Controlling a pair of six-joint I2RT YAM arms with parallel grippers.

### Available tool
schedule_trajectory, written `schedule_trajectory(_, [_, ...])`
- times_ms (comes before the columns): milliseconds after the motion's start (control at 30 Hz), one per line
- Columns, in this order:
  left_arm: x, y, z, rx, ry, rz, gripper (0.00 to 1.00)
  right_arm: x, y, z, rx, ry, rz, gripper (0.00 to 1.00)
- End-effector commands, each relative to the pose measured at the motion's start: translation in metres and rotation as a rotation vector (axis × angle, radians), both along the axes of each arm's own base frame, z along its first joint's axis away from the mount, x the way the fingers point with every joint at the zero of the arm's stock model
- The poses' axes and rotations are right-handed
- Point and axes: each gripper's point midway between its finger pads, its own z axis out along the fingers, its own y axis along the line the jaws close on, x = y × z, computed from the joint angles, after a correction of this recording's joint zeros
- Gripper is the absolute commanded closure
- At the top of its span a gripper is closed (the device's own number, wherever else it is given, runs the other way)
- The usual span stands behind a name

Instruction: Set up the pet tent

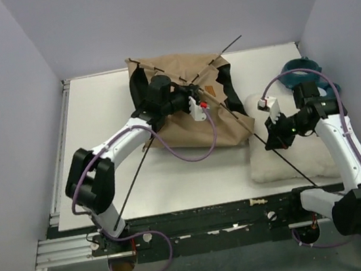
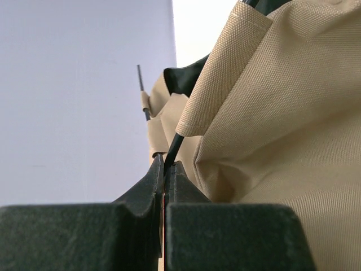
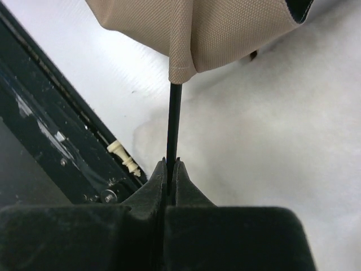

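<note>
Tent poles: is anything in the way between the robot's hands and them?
No, nothing visible is in the way. The left hand is shut on a pole right beside the tent fabric. The right hand is shut on a pole where it leaves the fabric, over the cushion.

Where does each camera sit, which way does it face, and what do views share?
Top external: above and behind the bases, looking down at the pet tent and cushion; left arm and right arm show.
Left wrist: behind the left fingers, shut on a pole, facing tent fabric and wall.
Right wrist: behind the right fingers, shut on a pole, facing down at cushion and table.
All share tent fabric and poles.
</note>
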Motion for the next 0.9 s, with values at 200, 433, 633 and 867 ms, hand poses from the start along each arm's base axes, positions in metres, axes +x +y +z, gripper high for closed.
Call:
schedule_trajectory(200, [0.052,-0.031,0.090,-0.420,-0.085,0.163,0.01,0.059,0.010,0.025,0.148,0.038,-0.257,0.99])
schedule_trajectory(433, [0.006,0.045,0.130,-0.441,0.196,0.265,0.01,0.081,0.006,0.015,0.180,0.064,-0.452,0.99])
schedule_trajectory(633, [-0.062,0.126,0.122,-0.518,0.602,0.430,0.01,0.091,0.023,0.025,0.322,0.069,-0.475,0.99])
schedule_trajectory(867, [-0.166,0.128,0.087,-0.672,1.248,0.477,0.01,0.073,0.080,0.038,0.597,0.299,-0.275,0.99])
